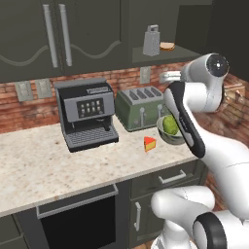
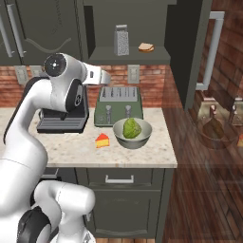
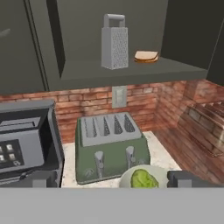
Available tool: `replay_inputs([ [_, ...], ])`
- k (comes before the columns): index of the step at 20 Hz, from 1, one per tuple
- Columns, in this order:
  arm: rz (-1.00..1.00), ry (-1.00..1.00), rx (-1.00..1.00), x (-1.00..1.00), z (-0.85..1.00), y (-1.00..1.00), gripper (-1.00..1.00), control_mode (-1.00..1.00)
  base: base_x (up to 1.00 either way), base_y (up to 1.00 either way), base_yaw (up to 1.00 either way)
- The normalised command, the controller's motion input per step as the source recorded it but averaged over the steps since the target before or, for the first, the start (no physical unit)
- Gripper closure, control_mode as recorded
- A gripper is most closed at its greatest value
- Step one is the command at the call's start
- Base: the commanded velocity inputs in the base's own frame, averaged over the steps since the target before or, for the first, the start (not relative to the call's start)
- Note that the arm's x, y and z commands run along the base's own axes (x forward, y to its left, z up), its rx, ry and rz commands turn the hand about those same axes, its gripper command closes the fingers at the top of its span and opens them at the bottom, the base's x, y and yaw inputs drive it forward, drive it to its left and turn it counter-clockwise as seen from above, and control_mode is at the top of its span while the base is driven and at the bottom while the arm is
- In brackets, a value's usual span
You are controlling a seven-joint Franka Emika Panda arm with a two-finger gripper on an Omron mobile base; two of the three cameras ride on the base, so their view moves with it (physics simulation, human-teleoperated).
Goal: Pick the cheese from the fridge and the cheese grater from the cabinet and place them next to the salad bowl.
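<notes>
The cheese grater [image 1: 151, 40] stands upright on the lower shelf of the open cabinet [image 1: 187, 24], seen again as the grater [image 3: 114, 43] in the hand view. The cheese [image 1: 150, 143] lies on the counter just left of the salad bowl [image 1: 170, 129], which holds a green lettuce ball. From the right I see the cheese [image 2: 102, 140] beside the bowl [image 2: 132, 133]. My gripper [image 3: 111, 181] is open and empty, with its fingertips [image 3: 183, 179] far apart. It hangs above the toaster, below and in front of the grater. The fridge is out of view.
A green four-slot toaster [image 1: 140, 107] stands behind the bowl, with a coffee machine [image 1: 86, 113] to its left. A flat bread piece [image 1: 167, 46] lies beside the grater. The swung-out cabinet door [image 2: 190, 52] stands to the right. Brick wall runs behind the counter [image 1: 44, 160].
</notes>
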Motion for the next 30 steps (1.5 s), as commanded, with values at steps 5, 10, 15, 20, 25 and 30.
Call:
replay_inputs([
  [5,0.01,-0.08,0.00,0.00,0.29,-0.22,-1.00,-1.00,0.00,0.00,0.00],
  [10,0.00,-0.11,0.00,0.02,0.43,-0.01,-1.00,-1.00,0.00,0.00,0.00],
  [15,0.00,-0.09,0.00,0.17,0.41,0.00,-1.00,-1.00,0.00,0.00,0.00],
  [20,0.00,-0.05,0.00,0.28,0.22,-0.12,-1.00,-1.00,0.00,0.00,0.00],
  [25,0.00,0.00,0.00,0.40,0.09,-0.21,-1.00,-1.00,0.00,0.00,0.00],
  [30,0.00,0.00,0.00,0.35,0.14,-0.13,-1.00,-1.00,0.00,0.00,0.00],
])
